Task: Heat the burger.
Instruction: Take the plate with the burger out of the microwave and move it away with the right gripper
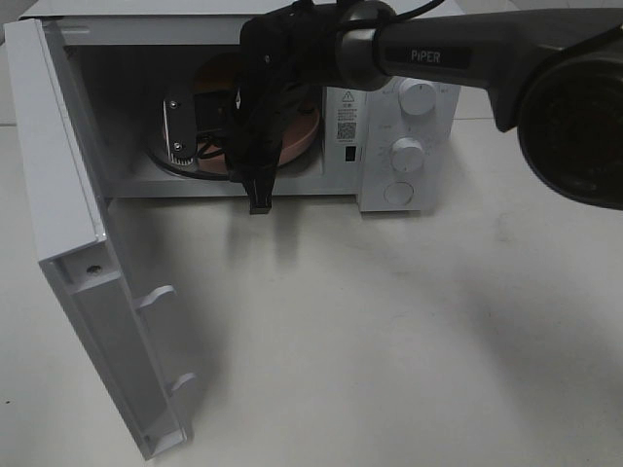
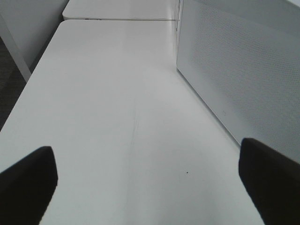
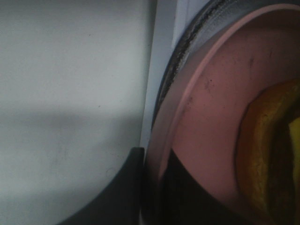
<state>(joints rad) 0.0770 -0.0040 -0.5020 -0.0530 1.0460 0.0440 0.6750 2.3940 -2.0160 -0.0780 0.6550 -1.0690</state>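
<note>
The microwave (image 1: 389,136) stands on the white table (image 1: 389,331) w/ its door (image 1: 88,282) swung wide open toward the left of the high view. The right arm (image 1: 467,53) reaches across from the right side into the open cavity, and its black wrist and cables hide most of the inside.

In the right wrist view the right gripper (image 3: 151,187) has its two dark fingers (image 3: 122,197) drawn together on the rim of the pink plate (image 3: 211,122), one finger on each side of the rim, so it is clamped on the plate. The plate sits on the turntable inside the microwave, close to the front opening. The burger (image 3: 269,150) lies on this plate; only a part of its golden-brown bun w/ some yellow is visible at the edge of that view. In the high view the burger is partly hidden behind the arm, only a bit of the bun and the plate (image 1: 297,141) shows.

The left gripper (image 2: 150,187) is over the bare table beside the perforated outer face of the microwave's open door. Its fingers (image 2: 28,178) are wide apart and hold nothing.
</note>
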